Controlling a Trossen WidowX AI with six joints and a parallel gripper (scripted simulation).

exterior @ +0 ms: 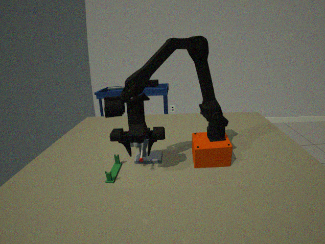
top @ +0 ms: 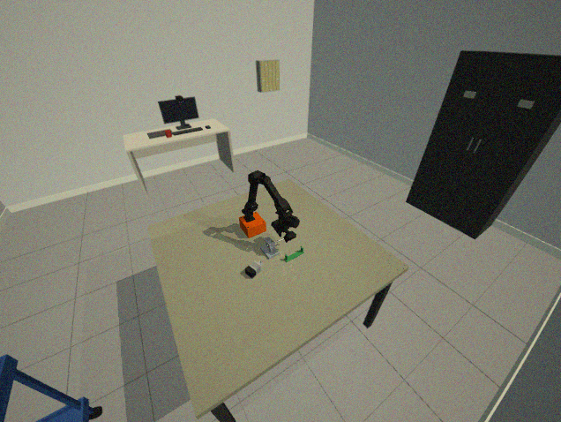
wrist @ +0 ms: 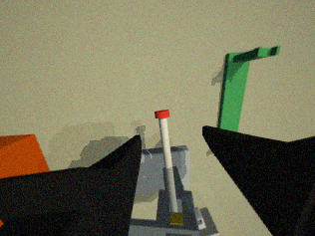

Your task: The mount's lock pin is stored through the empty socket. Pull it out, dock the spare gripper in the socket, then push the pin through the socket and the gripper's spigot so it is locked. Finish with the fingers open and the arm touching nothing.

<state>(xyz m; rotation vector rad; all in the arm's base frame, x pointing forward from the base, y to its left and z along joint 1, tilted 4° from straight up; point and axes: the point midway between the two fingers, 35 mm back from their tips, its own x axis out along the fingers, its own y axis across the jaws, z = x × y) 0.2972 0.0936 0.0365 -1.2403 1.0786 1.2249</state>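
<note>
The lock pin [top: 280, 239] [exterior: 142, 152] [wrist: 165, 143] is a white rod with a red head. It sticks out of the socket on the grey mount [top: 269, 249] [exterior: 155, 156] [wrist: 152, 173], its head at the free end. My gripper [exterior: 140, 155] [wrist: 171, 134] is open and points down over the pin. In the wrist view the pin shows between the two black fingers, closer to the left one, with nothing gripped. The spare gripper [top: 250, 271], with a black and a pale part, lies on the table beside the mount, mostly hidden behind my arm and the mount in the exterior view.
A green holder [top: 294, 255] [exterior: 114, 170] [wrist: 234, 99] with upright ends stands beside the mount, on the side away from the base. The orange base block [top: 252, 225] [exterior: 212, 155] [wrist: 20, 154] carries the arm on the mount's other side. All stand on the tan table [top: 272, 308] [exterior: 183, 204].
</note>
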